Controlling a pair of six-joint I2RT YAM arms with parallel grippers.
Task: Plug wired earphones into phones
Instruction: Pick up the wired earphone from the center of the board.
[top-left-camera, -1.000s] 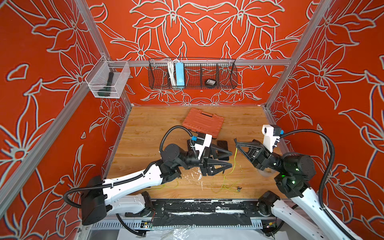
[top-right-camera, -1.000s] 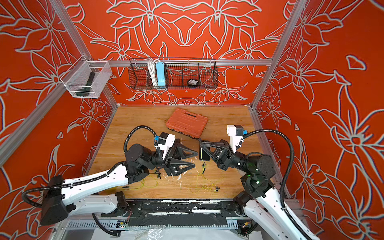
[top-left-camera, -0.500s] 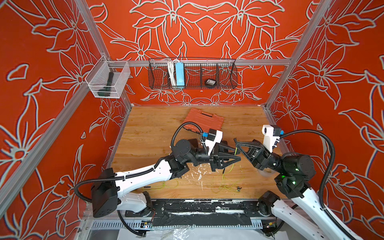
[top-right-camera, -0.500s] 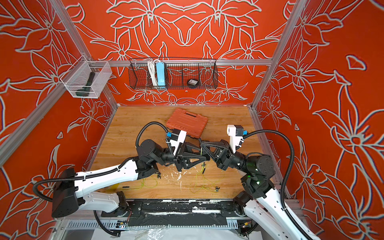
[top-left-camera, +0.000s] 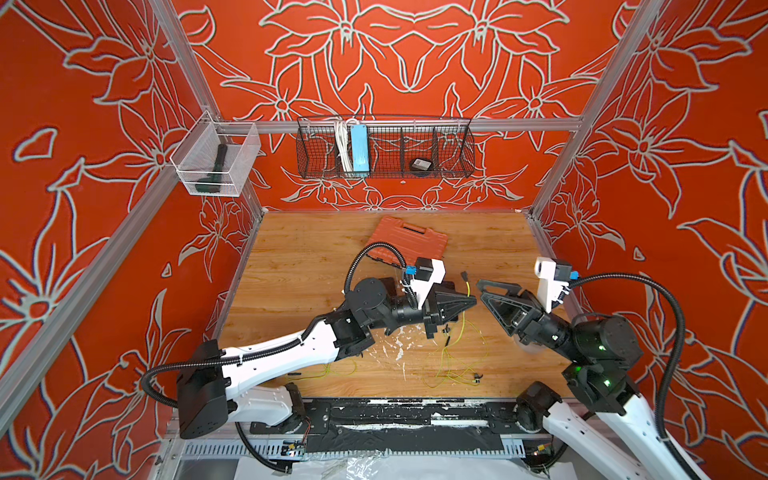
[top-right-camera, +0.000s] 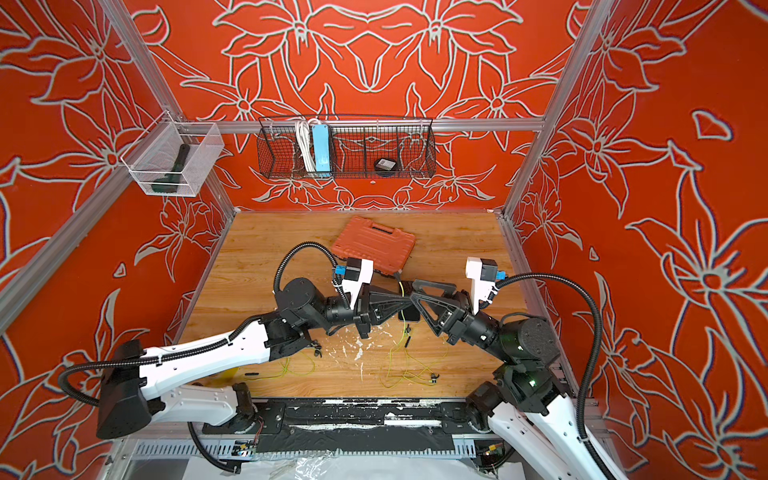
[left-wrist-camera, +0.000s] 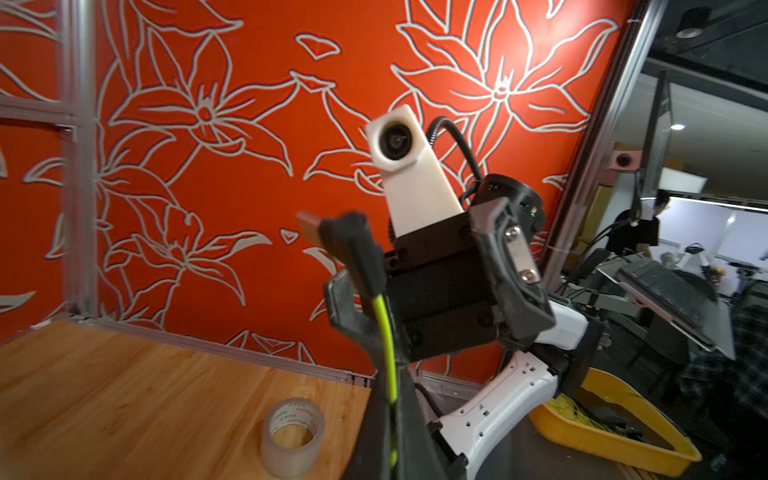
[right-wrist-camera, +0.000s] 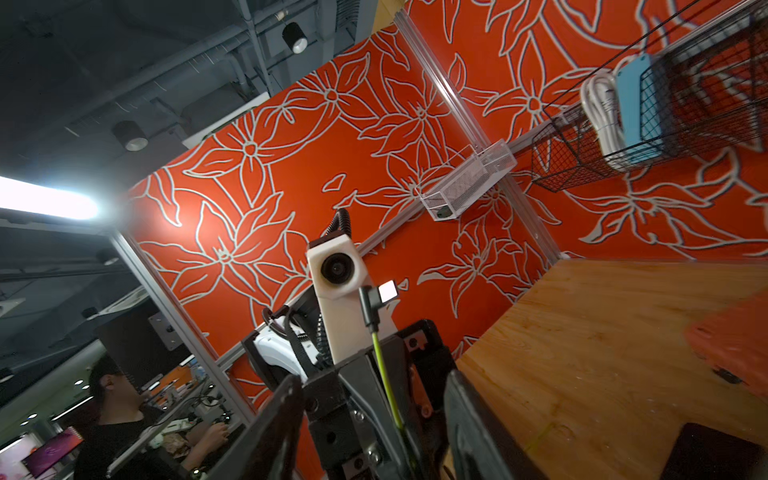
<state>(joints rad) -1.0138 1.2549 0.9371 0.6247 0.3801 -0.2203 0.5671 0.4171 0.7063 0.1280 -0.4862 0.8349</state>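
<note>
Pinching earphone cable (left-wrist-camera: 382, 324) in left fingers (top-left-camera: 453, 300) | tape roll (left-wrist-camera: 292, 453) print unreadable

Bench (top-left-camera: 299, 266): wood, visible grain, smooth, white scuffed patches near front.
Case (top-left-camera: 409, 241): orange plastic, ribbed, matt.
Wall basket (top-left-camera: 453, 153): black metal wire mesh.
Frame rail (top-left-camera: 519, 124): bare brushed metal.
Tape roll (left-wrist-camera: 293, 436): translucent, glossy.
Earphone cable (left-wrist-camera: 384, 328): smooth yellow-green rubbery sheath.
Left claw (top-left-camera: 473, 302): matt black plastic.

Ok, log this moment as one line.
left gripper: shut on earphone cable | right gripper: open, empty | plug: in air, unplugged
</note>
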